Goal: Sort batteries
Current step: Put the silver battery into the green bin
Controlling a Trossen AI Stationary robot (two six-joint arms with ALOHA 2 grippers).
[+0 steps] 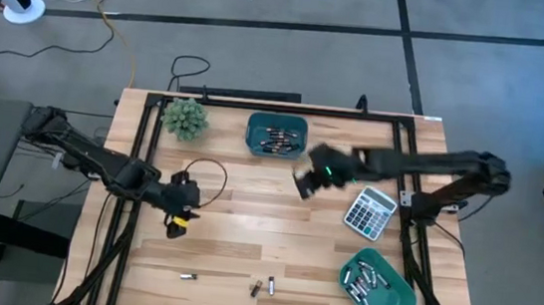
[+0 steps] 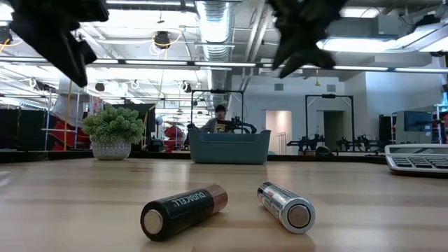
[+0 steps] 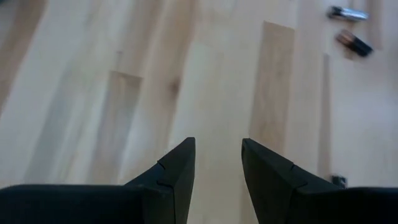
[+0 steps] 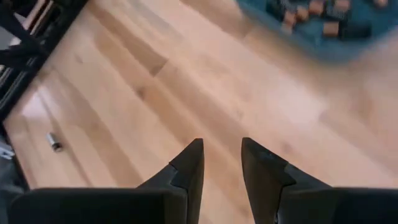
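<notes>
1. The left gripper [image 1: 181, 222] hangs over the left-middle of the wooden tabletop [image 1: 244, 240]; its fingers [image 3: 177, 171] are a narrow gap apart and hold nothing.
2. The right gripper [image 1: 304, 184] hovers near the centre, just in front of the far bin [image 1: 276, 136]; its fingers [image 4: 186, 168] are likewise slightly apart and empty.
3. Three loose batteries lie near the front edge: one alone on the left [image 1: 188, 277], and a dark battery [image 2: 183, 209] and a silvery battery [image 2: 285, 205] lying close together near the middle.
4. The far bin holds dark batteries; the near-right bin [image 1: 379, 291] holds silvery ones.
5. A calculator [image 1: 369, 212] sits between the right gripper and the near-right bin.
6. A small potted plant [image 1: 185, 118] stands at the far left, beside the far bin.
</notes>
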